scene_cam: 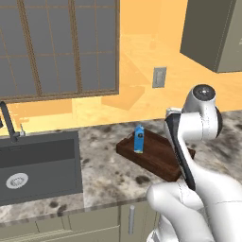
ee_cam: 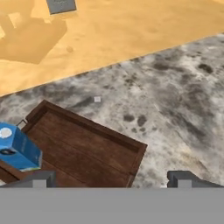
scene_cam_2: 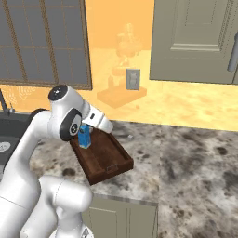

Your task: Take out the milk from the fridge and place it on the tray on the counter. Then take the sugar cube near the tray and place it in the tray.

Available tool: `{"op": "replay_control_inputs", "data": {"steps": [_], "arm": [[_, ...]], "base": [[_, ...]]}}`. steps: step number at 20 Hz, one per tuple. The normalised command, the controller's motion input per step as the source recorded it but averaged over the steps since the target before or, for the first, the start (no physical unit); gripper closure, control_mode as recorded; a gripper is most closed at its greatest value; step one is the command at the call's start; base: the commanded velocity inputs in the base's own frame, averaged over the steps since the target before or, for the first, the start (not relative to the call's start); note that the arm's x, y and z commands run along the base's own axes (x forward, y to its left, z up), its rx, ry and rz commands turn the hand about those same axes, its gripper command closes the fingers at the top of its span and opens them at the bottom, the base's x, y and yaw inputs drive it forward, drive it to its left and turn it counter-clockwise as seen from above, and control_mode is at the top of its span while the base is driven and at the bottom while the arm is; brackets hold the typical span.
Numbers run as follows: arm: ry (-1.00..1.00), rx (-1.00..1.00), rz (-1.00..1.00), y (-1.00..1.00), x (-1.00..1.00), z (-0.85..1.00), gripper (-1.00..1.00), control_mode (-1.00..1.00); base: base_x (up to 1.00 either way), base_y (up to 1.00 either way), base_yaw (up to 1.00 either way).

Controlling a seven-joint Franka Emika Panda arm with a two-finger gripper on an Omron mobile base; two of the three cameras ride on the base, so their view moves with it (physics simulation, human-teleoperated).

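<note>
The small blue milk carton (scene_cam: 139, 138) with a white cap stands upright in the dark brown wooden tray (scene_cam: 160, 158) – on the speckled marble surface (scene_cam: 104, 175). The tiny white sugar cube (ee_cam: 97, 99) lies beyond the tray (apart). The hand (ee_cam: 111, 178) hovers wide, holding nothing.

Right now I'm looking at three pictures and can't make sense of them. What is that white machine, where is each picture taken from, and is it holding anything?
The white machine is a robot arm in a simulated kitchen. Two pictures come from cameras on its base, behind it to the left and to the right, looking down over a speckled counter. The third is from a camera on its hand, looking along the two dark fingers, which stand wide apart and hold nothing. On the counter lies a brown wooden tray with a small blue milk carton standing upright in it. A tiny white sugar cube sits on the counter just beyond the tray. A dark sink is set in the counter to the left.
</note>
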Motion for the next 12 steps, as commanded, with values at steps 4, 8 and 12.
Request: {"op": "replay_control_inputs", "data": {"steps": [4, 8, 12], "arm": [[0.16, 0.00, 0.00, -0.08, 0.02, -0.15, -1.00, -1.00], [0.13, 0.00, 0.00, 0.00, 0.08, -0.30, -1.00, -1.00], [0.05, 0.05, 0.00, -0.17, 0.17, -0.25, -1.00, -1.00]], "base": [[0.00, 0.00, 0.00], [0.00, 0.00, 0.00], [0.00, 0.00, 0.00]]}}
